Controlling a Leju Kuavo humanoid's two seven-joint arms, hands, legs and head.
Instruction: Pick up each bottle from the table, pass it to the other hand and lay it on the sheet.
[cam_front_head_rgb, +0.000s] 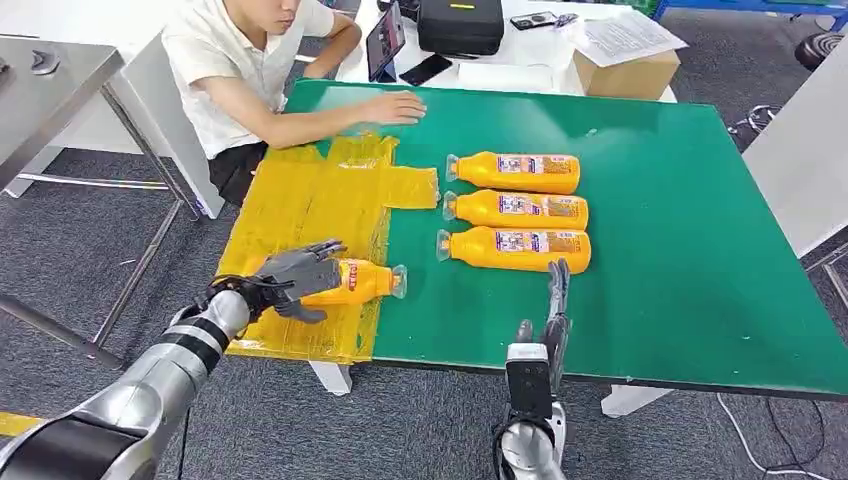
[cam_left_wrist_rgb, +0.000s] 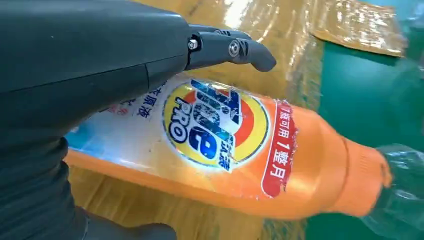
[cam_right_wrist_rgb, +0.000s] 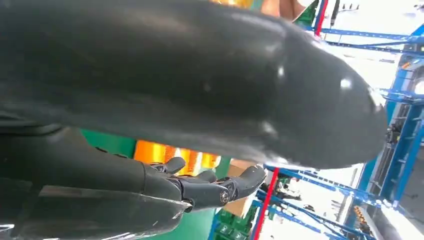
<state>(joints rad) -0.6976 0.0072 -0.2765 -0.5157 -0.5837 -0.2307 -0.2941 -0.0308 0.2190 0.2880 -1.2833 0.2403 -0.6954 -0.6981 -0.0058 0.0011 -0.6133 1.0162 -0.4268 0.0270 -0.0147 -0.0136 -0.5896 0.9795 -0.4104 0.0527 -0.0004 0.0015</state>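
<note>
From the head view we see the left hand (cam_front_head_rgb: 296, 277) with its fingers curled over the base end of an orange bottle (cam_front_head_rgb: 360, 282) that lies on its side on the yellow sheet (cam_front_head_rgb: 300, 200), the capped neck pointing away from the fingers to the sheet's edge. The right hand (cam_front_head_rgb: 555, 305) stands edge-up with fingers straight and together, holding nothing, their tips just short of the nearest of three bottles (cam_front_head_rgb: 515, 248) lying side by side on the green table (cam_front_head_rgb: 690, 250). A person (cam_front_head_rgb: 250, 70) rests a hand on the green table just beyond the sheet's far end. In the left wrist view, one finger (cam_left_wrist_rgb: 235, 49) arches above the bottle (cam_left_wrist_rgb: 225, 150), the thumb beneath it. In the right wrist view, the fingers (cam_right_wrist_rgb: 215, 187) extend empty toward orange bottles (cam_right_wrist_rgb: 170, 155) beyond them.
</note>
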